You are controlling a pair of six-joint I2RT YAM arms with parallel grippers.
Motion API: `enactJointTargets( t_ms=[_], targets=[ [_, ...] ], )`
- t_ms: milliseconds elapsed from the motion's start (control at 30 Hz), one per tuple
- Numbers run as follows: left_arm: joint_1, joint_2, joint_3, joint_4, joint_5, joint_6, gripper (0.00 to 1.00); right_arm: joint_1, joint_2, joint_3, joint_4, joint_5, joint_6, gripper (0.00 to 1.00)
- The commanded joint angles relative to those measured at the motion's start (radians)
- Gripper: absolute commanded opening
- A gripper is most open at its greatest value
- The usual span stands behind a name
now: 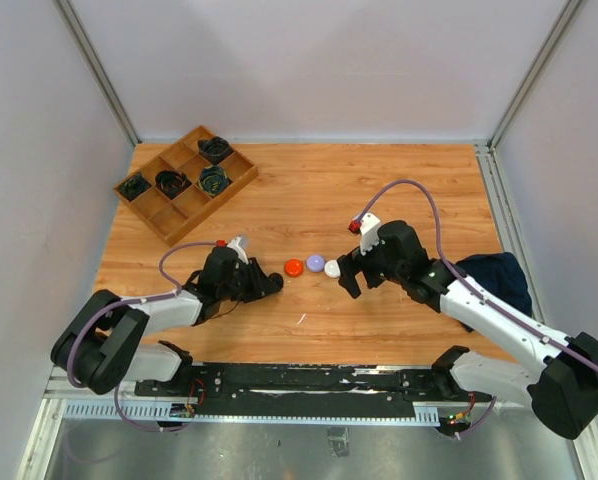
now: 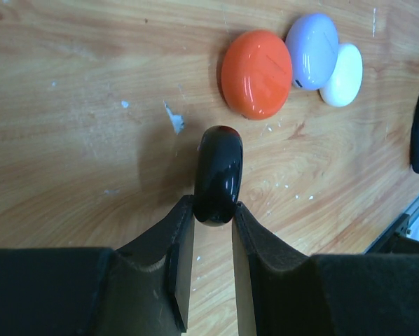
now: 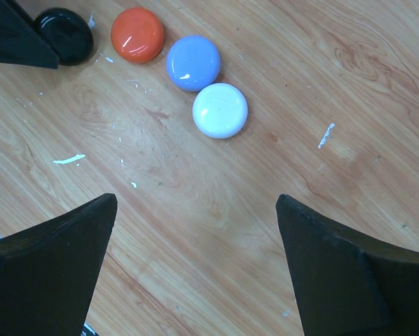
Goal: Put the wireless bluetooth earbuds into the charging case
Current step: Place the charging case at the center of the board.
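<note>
Preparation, seemingly: left hand pinches the black charging case on edge; right hand, wide open and empty, stays clear.

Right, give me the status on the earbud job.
Done: nothing visible; the orange case, purple case and white case lie shut, no earbuds in view. In hand: the left fingers are shut on the black case; the right fingers hover open, empty. Left: opening cases and seating earbuds.
</note>
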Motion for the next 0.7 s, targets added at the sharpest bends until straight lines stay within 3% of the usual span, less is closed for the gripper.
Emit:
enactJointTargets(
  t_ms=[0,100,267,500,667],
  targets=[
    [0.008,0.061,0.056,-0.006,0.027,-0.020,0.11,-0.018,-0.024,-0.015,0.021,0.022,0.021,0.98],
    [0.008,0.105,0.073,0.009,0.041,-0.036,0.15,-0.021,-0.025,-0.018,0.019,0.020,0.025,0.98],
    [0.008,0.124,0.088,-0.035,0.022,-0.046,0.36,-0.030,-0.026,-0.022,0.006,0.034,0.055,0.99],
    [0.010,0.013,0.086,-0.156,-0.073,-0.008,0.68,-0.050,-0.006,-0.003,-0.046,0.051,0.144,0.98],
    [0.018,-0.087,0.114,-0.287,-0.159,0.029,0.84,-0.050,0.077,0.103,-0.166,0.178,0.241,0.98]
  ],
)
